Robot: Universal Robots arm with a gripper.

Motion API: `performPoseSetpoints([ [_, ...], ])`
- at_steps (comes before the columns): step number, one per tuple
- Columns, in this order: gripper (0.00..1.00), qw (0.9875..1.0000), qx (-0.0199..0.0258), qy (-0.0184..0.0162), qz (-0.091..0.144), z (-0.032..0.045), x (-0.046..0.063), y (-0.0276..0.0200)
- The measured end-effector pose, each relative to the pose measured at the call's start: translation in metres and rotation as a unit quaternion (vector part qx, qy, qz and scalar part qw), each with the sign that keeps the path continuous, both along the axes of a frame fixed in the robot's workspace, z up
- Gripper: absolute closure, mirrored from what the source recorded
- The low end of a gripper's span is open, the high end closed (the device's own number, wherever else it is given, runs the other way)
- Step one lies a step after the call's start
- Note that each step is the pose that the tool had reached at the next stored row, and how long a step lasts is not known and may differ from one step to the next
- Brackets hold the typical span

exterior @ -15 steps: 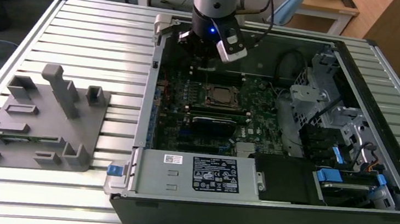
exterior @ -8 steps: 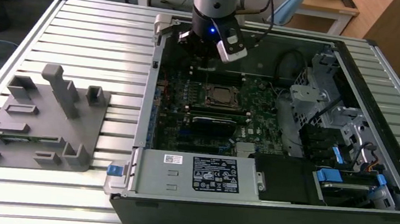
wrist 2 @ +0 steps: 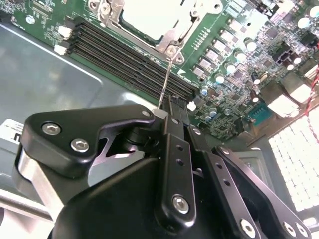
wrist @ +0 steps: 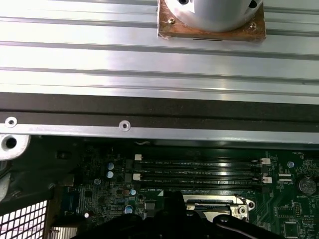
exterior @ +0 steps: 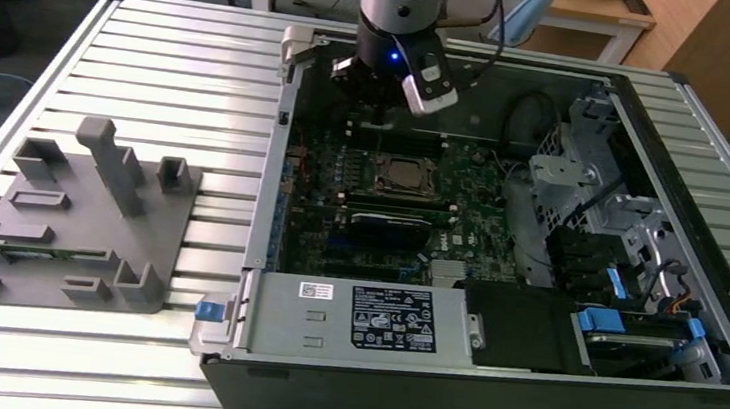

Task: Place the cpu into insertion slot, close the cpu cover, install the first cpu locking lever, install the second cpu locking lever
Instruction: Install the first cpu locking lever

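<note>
My pincer [wrist 2: 173, 107] looks closed on the tip of a thin locking lever [wrist 2: 165, 79], which stands up off the socket corner. I read that as mid-latch, w/ the lever raised so it can swing down. The cpu [wrist 2: 147, 17] already sits in the insertion slot [exterior: 382, 172], cpu cover [wrist 2: 167, 44] down over it. The case [exterior: 481, 397] sits toward the exterior view's right edge of the slatted alu worktop [exterior: 176, 76], grey parts jig [exterior: 69, 226] by the left edge. Wood desks behind.

I count one pale silver square cpu [exterior: 404, 175] just below my claw [exterior: 376, 117], one grey moulded fixture block [exterior: 68, 236] well aside.
</note>
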State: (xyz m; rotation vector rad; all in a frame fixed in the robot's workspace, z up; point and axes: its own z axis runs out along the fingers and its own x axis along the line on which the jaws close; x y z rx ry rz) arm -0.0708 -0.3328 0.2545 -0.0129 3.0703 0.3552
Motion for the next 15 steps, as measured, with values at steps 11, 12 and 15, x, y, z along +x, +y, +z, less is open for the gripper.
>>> performPoseSetpoints([
  [11,0.89,1.0000,0.0000,0.0000,0.000,-0.0001,0.0067,0.0000],
  [12,0.89,1.0000,0.0000,0.0000,0.000,-0.0002,0.0075,0.0000],
  [15,0.89,1.0000,0.0000,0.0000,0.000,-0.0002,0.0090,0.0000],
])
